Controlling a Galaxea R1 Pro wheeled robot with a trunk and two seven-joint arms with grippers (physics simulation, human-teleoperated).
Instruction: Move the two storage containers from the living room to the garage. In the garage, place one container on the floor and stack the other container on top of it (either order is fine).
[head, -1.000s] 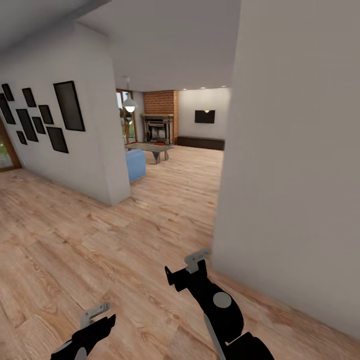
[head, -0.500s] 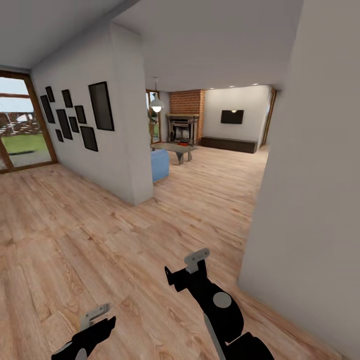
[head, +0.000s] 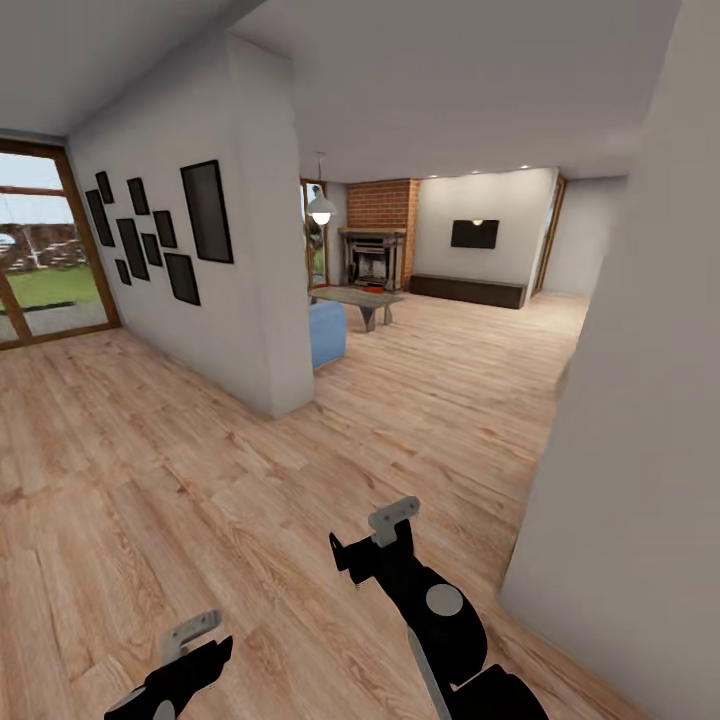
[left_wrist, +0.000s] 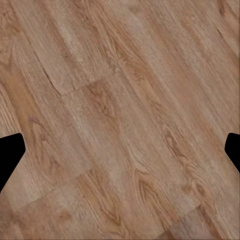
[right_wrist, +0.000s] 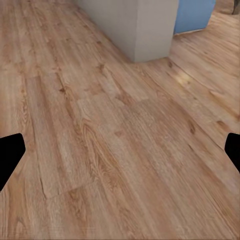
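Jaws of left gripper (head: 190, 632) and right gripper (head: 392, 520) both apart, empty over wood plank floor (head: 150, 480), brick fireplace (head: 372, 255) far ahead, blue sofa (head: 326, 333) behind white wall corner (head: 270, 300).

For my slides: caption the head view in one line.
Robot on plank floor, both grippers open and empty, facing the living room's brick fireplace and blue sofa.

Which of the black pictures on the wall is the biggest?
The tall frame nearest the wall's corner, at the right end of the group. The other frames to its left are all smaller.
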